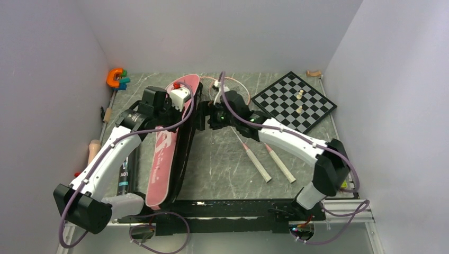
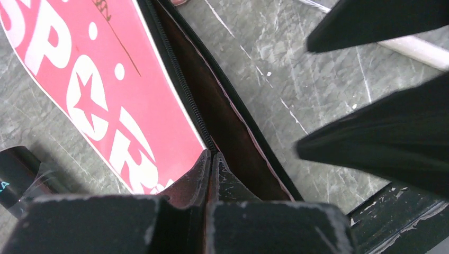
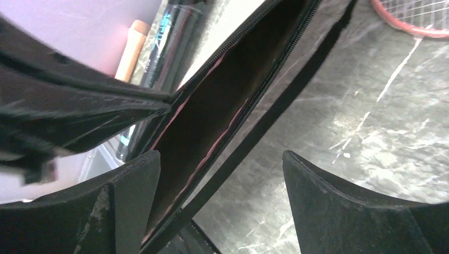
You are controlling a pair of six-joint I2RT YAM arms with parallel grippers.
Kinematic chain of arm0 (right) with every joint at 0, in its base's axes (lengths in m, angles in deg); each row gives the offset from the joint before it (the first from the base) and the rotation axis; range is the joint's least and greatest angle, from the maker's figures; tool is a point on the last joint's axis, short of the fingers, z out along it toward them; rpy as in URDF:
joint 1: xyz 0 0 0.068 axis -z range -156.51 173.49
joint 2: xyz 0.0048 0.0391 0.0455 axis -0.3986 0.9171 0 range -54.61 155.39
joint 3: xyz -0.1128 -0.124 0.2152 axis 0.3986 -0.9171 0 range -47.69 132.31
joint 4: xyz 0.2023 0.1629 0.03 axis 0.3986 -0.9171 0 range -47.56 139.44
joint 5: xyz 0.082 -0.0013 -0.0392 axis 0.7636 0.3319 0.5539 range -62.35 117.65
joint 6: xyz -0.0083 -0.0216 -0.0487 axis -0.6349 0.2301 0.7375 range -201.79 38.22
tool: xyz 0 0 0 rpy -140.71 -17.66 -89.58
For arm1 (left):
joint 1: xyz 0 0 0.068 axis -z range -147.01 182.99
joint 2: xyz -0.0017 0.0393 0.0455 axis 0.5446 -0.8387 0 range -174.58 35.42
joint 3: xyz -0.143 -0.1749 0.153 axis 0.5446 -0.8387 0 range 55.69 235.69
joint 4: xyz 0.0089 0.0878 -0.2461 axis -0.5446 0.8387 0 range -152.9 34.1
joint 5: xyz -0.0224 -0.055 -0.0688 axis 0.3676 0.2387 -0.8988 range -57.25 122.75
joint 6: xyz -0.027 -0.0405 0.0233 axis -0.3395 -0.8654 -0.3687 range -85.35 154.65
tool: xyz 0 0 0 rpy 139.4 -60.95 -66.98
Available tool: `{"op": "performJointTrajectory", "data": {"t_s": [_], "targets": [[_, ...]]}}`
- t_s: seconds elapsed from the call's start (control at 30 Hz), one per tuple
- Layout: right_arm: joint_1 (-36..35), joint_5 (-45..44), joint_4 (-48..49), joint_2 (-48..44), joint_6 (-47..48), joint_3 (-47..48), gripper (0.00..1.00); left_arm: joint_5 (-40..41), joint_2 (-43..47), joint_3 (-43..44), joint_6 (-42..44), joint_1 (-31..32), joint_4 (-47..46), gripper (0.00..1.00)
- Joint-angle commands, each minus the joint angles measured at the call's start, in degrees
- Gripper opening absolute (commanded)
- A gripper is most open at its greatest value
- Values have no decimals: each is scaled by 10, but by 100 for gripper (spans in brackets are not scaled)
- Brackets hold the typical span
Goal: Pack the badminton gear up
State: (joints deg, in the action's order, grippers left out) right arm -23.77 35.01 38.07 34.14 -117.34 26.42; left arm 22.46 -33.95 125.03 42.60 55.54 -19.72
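Pinching the zippered rim of the pink SPORT bag (image 2: 106, 90), the left end effector (image 2: 212, 159) is clamped shut on it. The right end effector (image 3: 219, 159) gapes wide at the bag's dark mouth, holding nothing. Both rackets (image 1: 258, 163) lie on the desk (image 1: 222, 159) just right of the bag.

Left arm (image 1: 106, 159), right arm (image 1: 288, 138): white links, black joints. Lilac cables (image 1: 223, 87) are clipped alongside. Black pincer fingers (image 3: 344, 211) are scuffed pale.
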Motion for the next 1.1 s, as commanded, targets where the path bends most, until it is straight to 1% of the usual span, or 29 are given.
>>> {"op": "performJointTrajectory", "data": {"t_s": [0.0,0.2,0.4,0.47,0.53,0.63,0.67,0.73,0.77,0.87,0.9,0.97,1.0,1.07], "targets": [[-17,-21,32,54,6,29,88,-31,30,11,7,-1,-7,0],[-21,-35,60,95,-13,33,85,-34,40,9,5,-2,0,0],[-21,-39,118,120,-48,24,81,-44,45,12,-2,-2,1,0],[-20,-38,150,133,-66,19,79,-45,47,16,-5,-2,3,0],[-18,-33,185,147,-82,17,77,-49,50,20,-8,-2,4,0],[-17,-32,191,184,-94,44,73,-55,56,23,-12,-9,5,0],[-17,-32,191,195,-94,54,69,-59,59,24,-12,-13,5,0],[-17,-35,189,210,-86,71,59,-65,66,22,-13,-20,3,0],[-17,-43,183,211,-76,79,49,-66,70,19,-13,-23,0,0],[-19,-79,154,194,-32,97,28,-60,84,-1,-10,-28,-12,0],[-21,-96,146,183,-17,100,21,-59,85,-8,-11,-29,-15,11],[-30,-130,127,165,15,106,11,-62,84,-23,-21,-34,-24,53],[-35,-145,118,158,30,111,8,-68,82,-28,-26,-35,-30,63],[-52,-180,91,148,57,117,4,-74,77,-31,-38,-36,-41,79]]}}
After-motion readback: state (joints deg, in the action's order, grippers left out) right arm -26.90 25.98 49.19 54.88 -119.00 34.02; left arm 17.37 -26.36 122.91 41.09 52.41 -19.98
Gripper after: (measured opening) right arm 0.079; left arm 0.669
